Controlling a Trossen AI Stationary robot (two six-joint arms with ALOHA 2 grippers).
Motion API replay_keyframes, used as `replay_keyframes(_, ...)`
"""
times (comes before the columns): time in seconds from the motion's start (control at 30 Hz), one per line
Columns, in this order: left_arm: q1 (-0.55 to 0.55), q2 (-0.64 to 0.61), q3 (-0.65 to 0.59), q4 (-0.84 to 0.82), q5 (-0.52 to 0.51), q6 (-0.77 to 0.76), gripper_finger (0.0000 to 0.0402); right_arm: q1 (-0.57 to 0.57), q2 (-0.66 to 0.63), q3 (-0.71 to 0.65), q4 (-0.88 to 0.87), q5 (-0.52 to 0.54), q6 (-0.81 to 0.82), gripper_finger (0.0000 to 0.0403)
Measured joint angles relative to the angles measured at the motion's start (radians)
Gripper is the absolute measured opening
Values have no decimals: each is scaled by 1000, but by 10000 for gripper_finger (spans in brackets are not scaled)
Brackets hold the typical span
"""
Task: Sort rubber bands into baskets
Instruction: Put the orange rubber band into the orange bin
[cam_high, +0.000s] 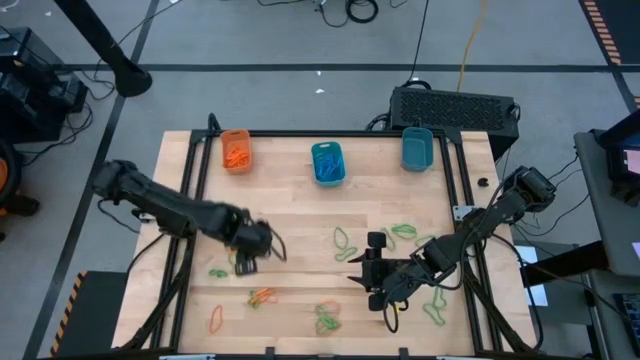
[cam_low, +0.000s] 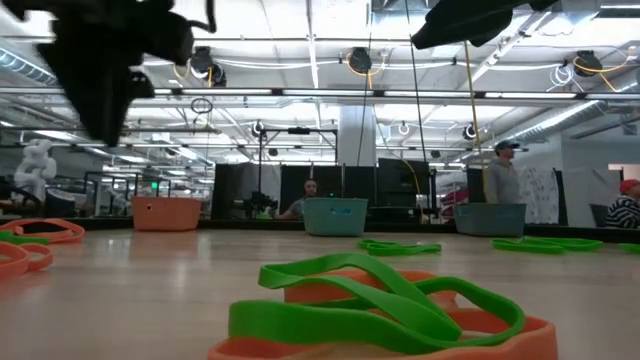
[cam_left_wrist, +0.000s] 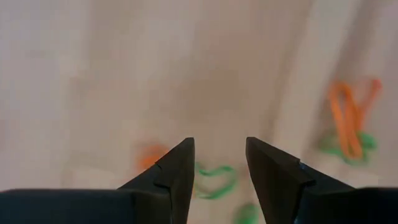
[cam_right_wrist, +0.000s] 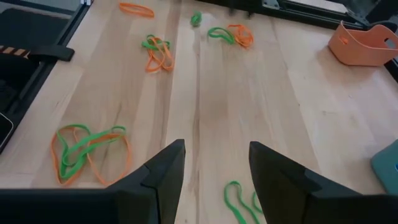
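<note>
the left end effector (cam_high: 247, 262) hovers above the counter (cam_high: 300, 210) near its front left part, fingers apart, holding nothing; a green rubber band (cam_left_wrist: 214, 180) lies just beyond its fingertips. the right end effector (cam_high: 372, 270) sits front right of centre, fingers apart and empty, facing bare wood. loose rubber bands (cam_high: 325, 318) lie scattered along the front edge and right side. the orange basket (cam_high: 236, 150) and two teal baskets (cam_high: 327, 163) (cam_high: 417, 148) line the rear edge, with open counter between them and both arms
</note>
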Motion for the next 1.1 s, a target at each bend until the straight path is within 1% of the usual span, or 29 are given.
replay_keyframes(0.13,-118,69,-6,177,80,27,153,0,0,0,0,0,1,171)
replay_keyframes(0.27,-199,134,-6,319,80,6,153,0,0,0,-1,0,-2,171)
replay_keyframes(0.4,-240,209,-6,328,47,-50,153,0,0,0,-1,0,-1,171)
replay_keyframes(0.53,-262,283,-6,338,46,-54,153,0,0,0,-1,0,1,171)
replay_keyframes(0.6,-268,305,-6,338,61,-54,153,0,0,0,-1,0,0,171)
replay_keyframes(0.7,-270,312,-6,339,89,-55,153,0,0,0,-1,0,-2,171)
replay_keyframes(0.93,-274,314,-6,338,94,-82,153,0,0,0,-1,0,-3,171)
replay_keyframes(1.1,-274,342,-6,342,103,-107,153,0,0,0,-2,0,-3,171)
